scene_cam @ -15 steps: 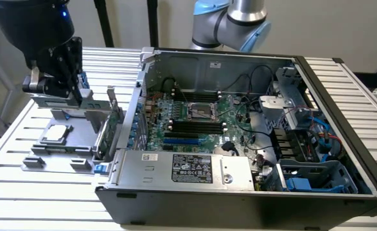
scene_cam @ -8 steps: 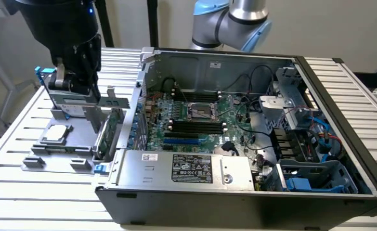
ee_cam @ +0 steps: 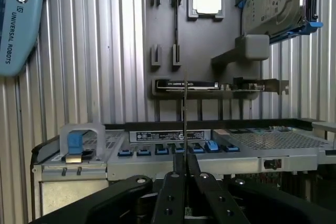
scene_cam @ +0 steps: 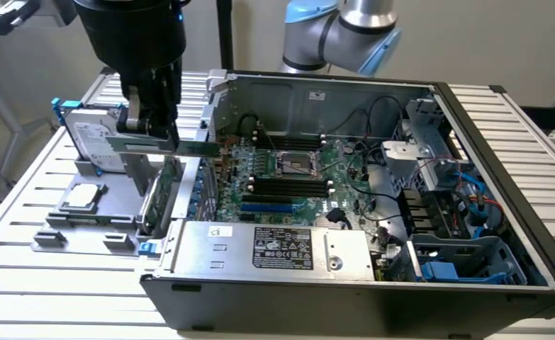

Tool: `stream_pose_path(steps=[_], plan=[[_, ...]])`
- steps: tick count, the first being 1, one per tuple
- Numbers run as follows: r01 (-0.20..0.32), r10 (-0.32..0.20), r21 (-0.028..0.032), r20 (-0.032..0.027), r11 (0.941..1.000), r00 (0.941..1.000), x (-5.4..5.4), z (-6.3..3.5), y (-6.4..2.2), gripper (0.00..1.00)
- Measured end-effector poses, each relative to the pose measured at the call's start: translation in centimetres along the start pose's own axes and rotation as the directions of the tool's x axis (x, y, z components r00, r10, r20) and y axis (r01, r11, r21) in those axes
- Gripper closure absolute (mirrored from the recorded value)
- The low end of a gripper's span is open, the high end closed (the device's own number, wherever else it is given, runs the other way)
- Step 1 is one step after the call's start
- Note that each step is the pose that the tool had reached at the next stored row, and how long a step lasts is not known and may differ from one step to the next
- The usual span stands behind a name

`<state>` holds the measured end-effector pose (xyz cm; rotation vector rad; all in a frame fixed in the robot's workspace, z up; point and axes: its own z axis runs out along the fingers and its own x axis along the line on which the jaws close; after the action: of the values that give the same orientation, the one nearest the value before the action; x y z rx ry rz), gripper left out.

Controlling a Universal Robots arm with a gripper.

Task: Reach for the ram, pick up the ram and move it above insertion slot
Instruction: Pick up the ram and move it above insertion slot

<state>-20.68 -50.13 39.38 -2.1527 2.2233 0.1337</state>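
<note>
My gripper (scene_cam: 152, 129) hangs over the gap between the grey holder and the computer case and is shut on the ram (scene_cam: 187, 147). The ram is a thin green stick held level, its free end reaching toward the case's side wall at the exterior view's left. In the wrist view the ram (ee_cam: 185, 121) shows edge-on as a thin line running out from between the closed black fingers (ee_cam: 173, 192). The black memory slots (scene_cam: 291, 185) lie on the motherboard beside the CPU socket (scene_cam: 296, 164), well toward the exterior view's right of the ram.
The grey holder (scene_cam: 79, 212) carries a CPU chip (scene_cam: 83, 195), a silver hard drive (scene_cam: 98, 138) and an upright expansion card (scene_cam: 159, 195). The open case (scene_cam: 504, 177) holds cables, a power supply (scene_cam: 277, 248) and drive cages. The holder (ee_cam: 163, 35) lies beyond the case edge (ee_cam: 157, 156).
</note>
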Motion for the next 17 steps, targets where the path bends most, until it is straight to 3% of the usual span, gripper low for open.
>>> stream_pose_path(steps=[10,17], plan=[[0.004,-0.004,-0.0010,0.0023,1.0000,1.0000,-0.3,-0.11,-4.50,0.87],[0.004,-0.004,-0.0010,0.0023,1.0000,1.0000,-1.2,-0.11,-7.30,0.87]])
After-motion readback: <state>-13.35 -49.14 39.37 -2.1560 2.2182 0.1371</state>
